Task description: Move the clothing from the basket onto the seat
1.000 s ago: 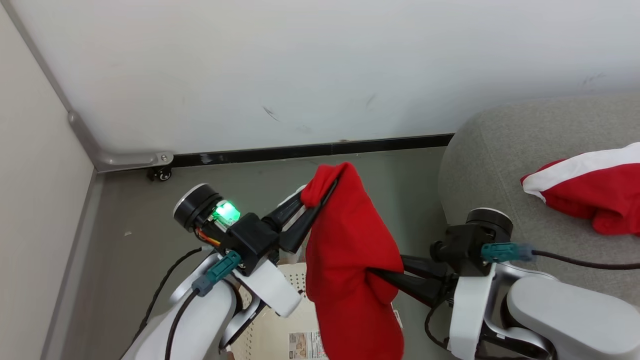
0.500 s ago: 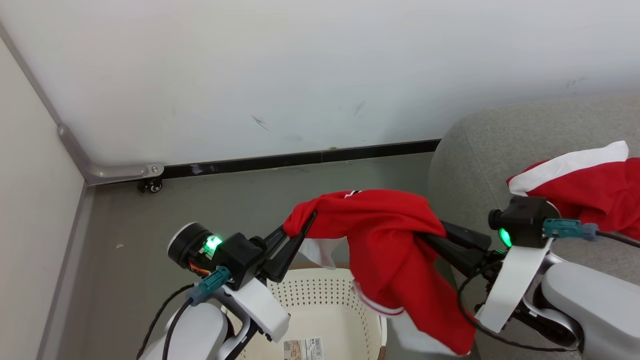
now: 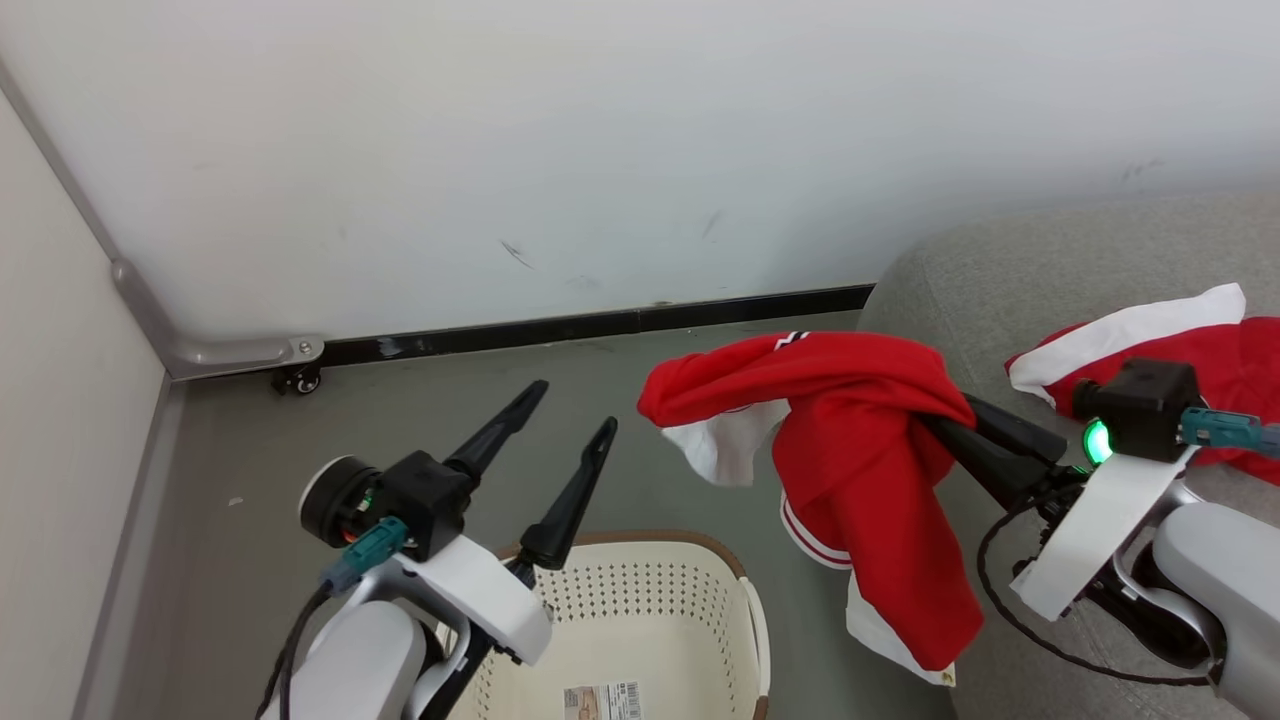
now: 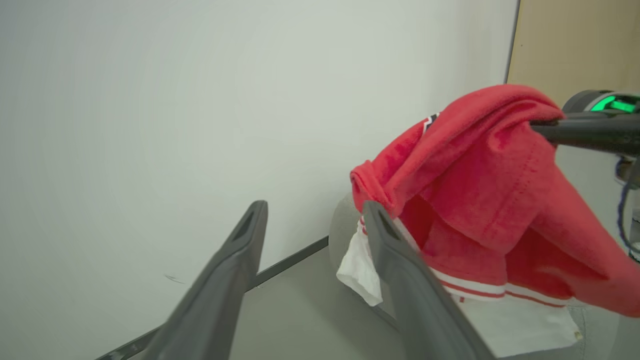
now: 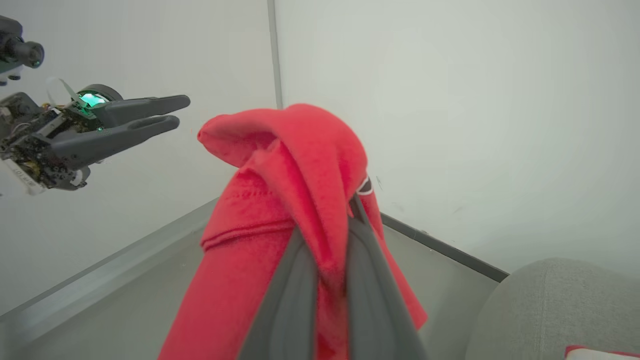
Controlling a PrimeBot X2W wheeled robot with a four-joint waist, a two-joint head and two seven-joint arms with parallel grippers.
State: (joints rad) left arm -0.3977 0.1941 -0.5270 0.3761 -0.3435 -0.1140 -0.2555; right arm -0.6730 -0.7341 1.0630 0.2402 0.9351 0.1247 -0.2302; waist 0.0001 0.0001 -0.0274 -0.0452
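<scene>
A red garment with white trim (image 3: 860, 440) hangs over the grey floor beside the seat (image 3: 1010, 290), draped from my right gripper (image 3: 940, 422), which is shut on it. In the right wrist view the red fabric (image 5: 300, 165) wraps the right gripper (image 5: 327, 220) and hides its tips. My left gripper (image 3: 572, 407) stands open and empty above the basket's far rim, apart from the cloth. The cream basket (image 3: 640, 545) sits at the bottom with only a paper label inside. Another piece of red and white clothing (image 3: 1225, 345) lies on the seat.
A white wall with a black baseboard (image 3: 600, 325) runs behind. A small caster wheel (image 3: 292, 380) and a metal corner bracket (image 3: 230, 350) sit at the left, where a side wall closes in. Grey floor lies between the basket and the wall.
My left gripper has opened and let go of the red garment, then drawn back to the left. The right gripper has carried the garment rightward toward the seat.
</scene>
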